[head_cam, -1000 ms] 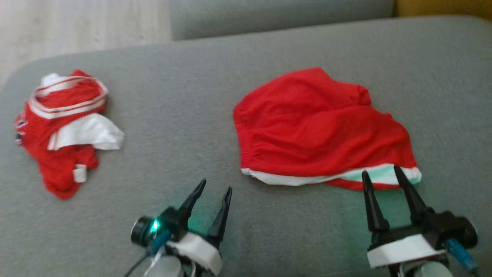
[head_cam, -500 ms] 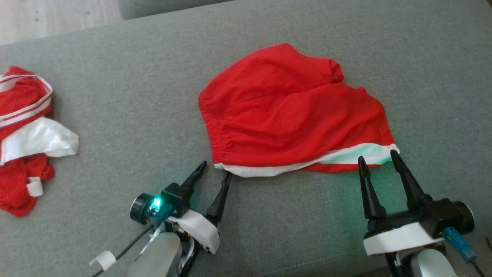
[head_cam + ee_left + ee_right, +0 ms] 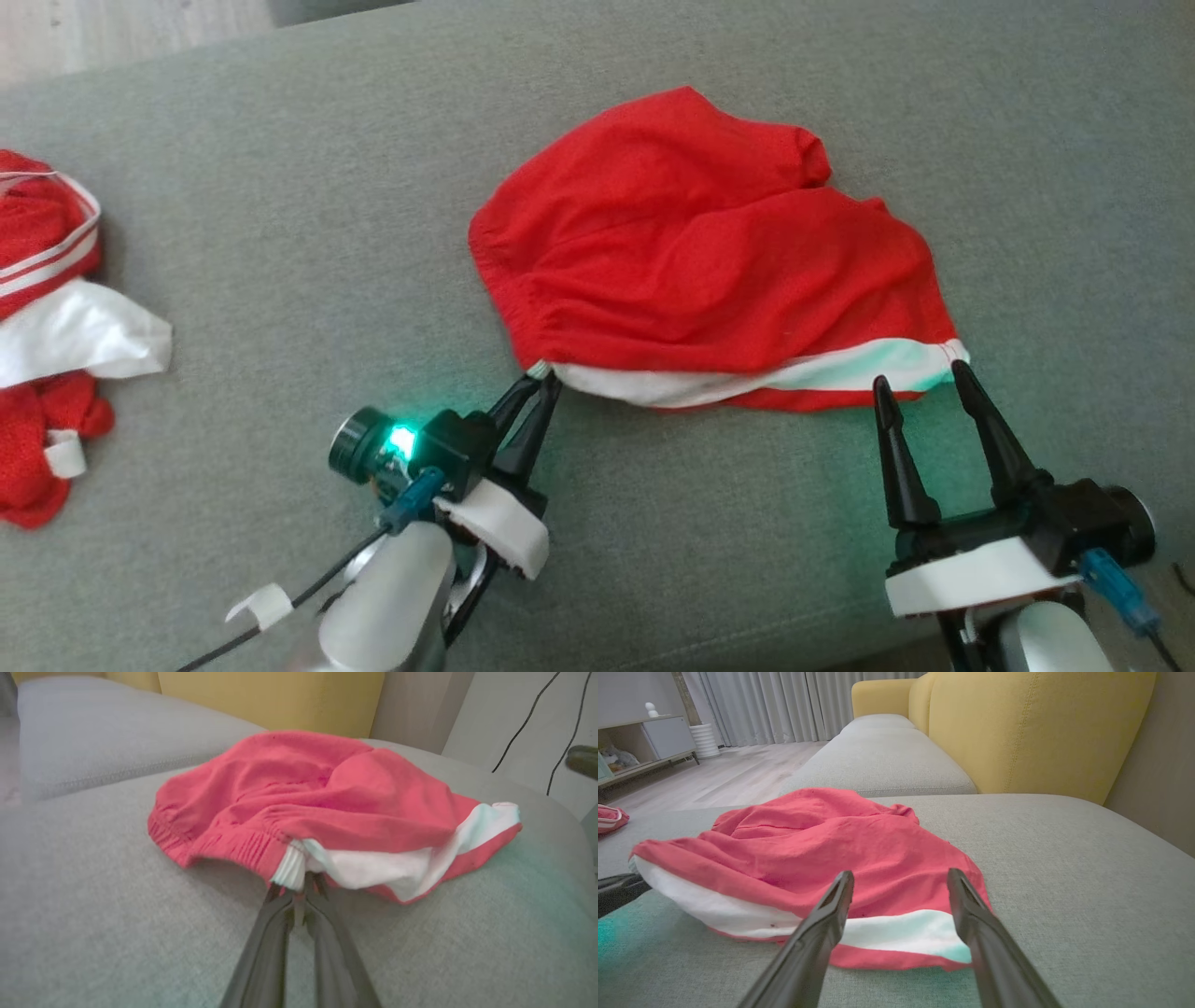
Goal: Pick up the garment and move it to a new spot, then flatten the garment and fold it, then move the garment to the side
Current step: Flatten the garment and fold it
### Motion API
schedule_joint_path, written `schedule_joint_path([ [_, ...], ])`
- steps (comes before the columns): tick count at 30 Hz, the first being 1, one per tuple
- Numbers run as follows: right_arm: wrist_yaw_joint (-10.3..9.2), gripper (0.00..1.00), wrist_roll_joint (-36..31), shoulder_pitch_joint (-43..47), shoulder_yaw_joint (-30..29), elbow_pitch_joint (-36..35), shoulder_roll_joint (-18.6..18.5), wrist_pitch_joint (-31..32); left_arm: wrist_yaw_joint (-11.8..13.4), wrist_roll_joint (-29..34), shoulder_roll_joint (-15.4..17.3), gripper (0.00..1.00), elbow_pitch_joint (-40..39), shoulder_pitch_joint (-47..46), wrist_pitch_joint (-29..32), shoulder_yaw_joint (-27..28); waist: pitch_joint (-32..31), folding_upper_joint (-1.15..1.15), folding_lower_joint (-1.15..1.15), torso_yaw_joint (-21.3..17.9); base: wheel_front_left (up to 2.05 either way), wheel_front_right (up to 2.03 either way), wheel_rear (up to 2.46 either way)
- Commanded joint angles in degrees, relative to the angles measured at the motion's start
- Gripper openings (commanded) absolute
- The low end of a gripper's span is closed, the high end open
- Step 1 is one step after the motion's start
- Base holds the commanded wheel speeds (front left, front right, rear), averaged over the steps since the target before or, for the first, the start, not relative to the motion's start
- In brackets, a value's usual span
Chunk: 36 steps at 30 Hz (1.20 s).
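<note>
A red garment (image 3: 709,271) with a white band along its near edge lies crumpled on the grey cushion (image 3: 280,233). My left gripper (image 3: 540,378) is shut on the garment's near left corner, where the white ribbed hem (image 3: 290,872) bunches between the fingers. At the garment's near right corner my right gripper (image 3: 920,381) stands open, its fingers (image 3: 831,905) either side of the white band (image 3: 901,933), just short of the cloth. The garment (image 3: 822,849) shows in the right wrist view too, with my left gripper's dark fingers (image 3: 616,891) at its left end.
A second red and white garment (image 3: 42,327) lies bunched at the cushion's far left. Behind are another grey cushion (image 3: 878,760), a yellow sofa back (image 3: 1017,728) and wooden floor (image 3: 714,774). The cushion's front edge runs close to both wrists.
My left gripper has moved forward and right to the garment's near left corner and shut on its hem. The right gripper stays open at the right corner. The camera view has shifted.
</note>
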Motion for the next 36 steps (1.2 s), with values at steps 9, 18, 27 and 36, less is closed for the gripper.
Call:
schedule_joint_path([
  [9, -0.04, 1.00, 0.25, -0.03, -1.42, 1.49, -0.35, -0.22, -0.24, 2.59, 2.13, 0.00, -10.79, 4.50, -0.56, 2.45, -3.64, 0.00, -0.01, 3.38, 0.00, 0.00, 0.00],
  [18, -0.04, 1.00, 0.17, -0.61, -5.01, 12.12, -0.33, -0.22, -0.29, 3.57, 4.15, 0.00, -13.32, 9.07, -0.56, 2.38, -5.21, 0.00, -0.01, 7.04, 0.00, 0.00, 0.00],
  [27, -0.04, 0.76, 1.38, -4.97, -4.21, 20.54, -0.33, -0.22, -0.32, 4.14, 4.30, 0.00, -14.11, 8.13, -0.56, 2.38, -3.65, 0.00, -0.01, 8.60, 0.00, 0.00, 0.00],
  [36, -0.04, 0.00, 2.29, -6.17, -4.58, 9.69, -0.33, -0.22, -0.33, 4.90, 5.61, 0.00, -16.63, 6.86, -0.56, 2.38, -4.25, 0.00, -0.01, 8.26, 0.00, 0.00, 0.00],
])
